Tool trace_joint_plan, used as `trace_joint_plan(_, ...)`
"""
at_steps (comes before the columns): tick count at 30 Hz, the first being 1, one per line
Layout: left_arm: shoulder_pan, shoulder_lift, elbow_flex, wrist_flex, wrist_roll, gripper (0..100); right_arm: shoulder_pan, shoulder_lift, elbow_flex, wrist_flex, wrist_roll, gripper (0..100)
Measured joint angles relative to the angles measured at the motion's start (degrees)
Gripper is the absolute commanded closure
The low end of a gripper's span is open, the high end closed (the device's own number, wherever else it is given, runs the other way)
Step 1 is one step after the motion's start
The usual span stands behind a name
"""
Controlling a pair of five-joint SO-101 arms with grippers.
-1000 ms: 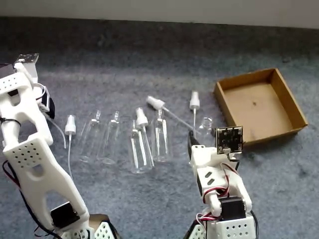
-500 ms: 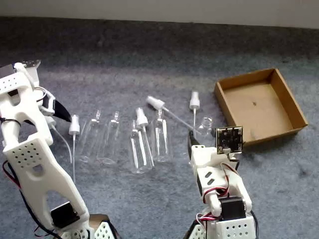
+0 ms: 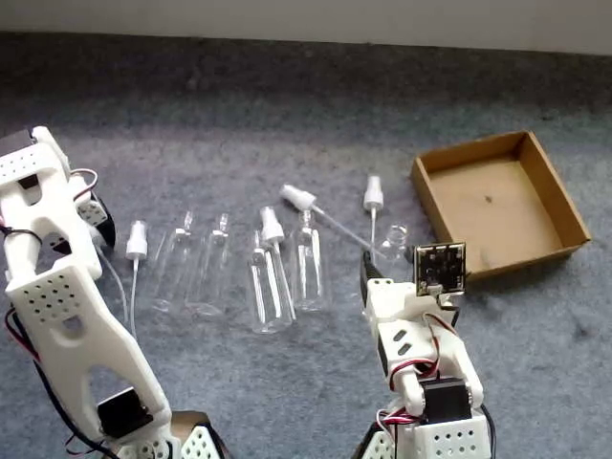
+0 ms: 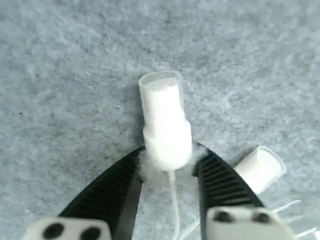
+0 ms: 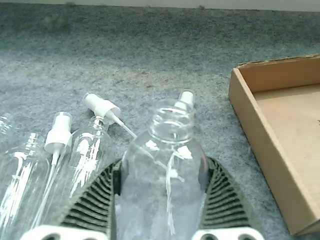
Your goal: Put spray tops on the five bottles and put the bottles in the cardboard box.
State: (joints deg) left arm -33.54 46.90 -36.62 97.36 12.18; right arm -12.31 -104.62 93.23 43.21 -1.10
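Note:
My left gripper (image 4: 169, 156) is closing on the collar of a white spray top (image 4: 162, 115), whose thin tube runs back between the fingers. A second spray top (image 4: 260, 167) lies right beside one finger. From above, that gripper (image 3: 101, 228) sits at the left end of the row, next to a spray top (image 3: 136, 239). My right gripper (image 5: 162, 170) is shut on a clear bottle (image 5: 165, 145) with an open neck, standing upright near the box (image 3: 394, 241). Several clear bottles (image 3: 269, 282) lie side by side mid-table, with spray tops (image 3: 298, 198) loose among them.
The open cardboard box (image 3: 564, 206) stands at the right, a short way from the held bottle. One spray top (image 3: 373, 196) lies between the row and the box. Grey carpet covers the table, with free room along the far side.
The left gripper's black finger swung out to the right, nudging the spray top, then began to close back in. The right arm and its bottle have not moved.

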Motion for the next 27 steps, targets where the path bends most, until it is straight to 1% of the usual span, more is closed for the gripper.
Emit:
trace_joint_plan(6,0.0,0.0,0.0,-1.4,0.1,98,0.0,0.0,0.0,0.0,0.0,96.1)
trace_joint_plan(20,0.0,0.0,0.0,-1.5,0.0,97,0.0,0.0,0.0,0.0,0.0,96.1)
trace_joint_plan(25,0.0,0.0,0.0,-1.5,-5.3,97,0.0,0.0,0.0,0.0,0.0,96.1)
trace_joint_plan(27,0.0,0.0,0.0,-1.5,-6.1,97,0.0,0.0,0.0,0.0,0.0,96.1)
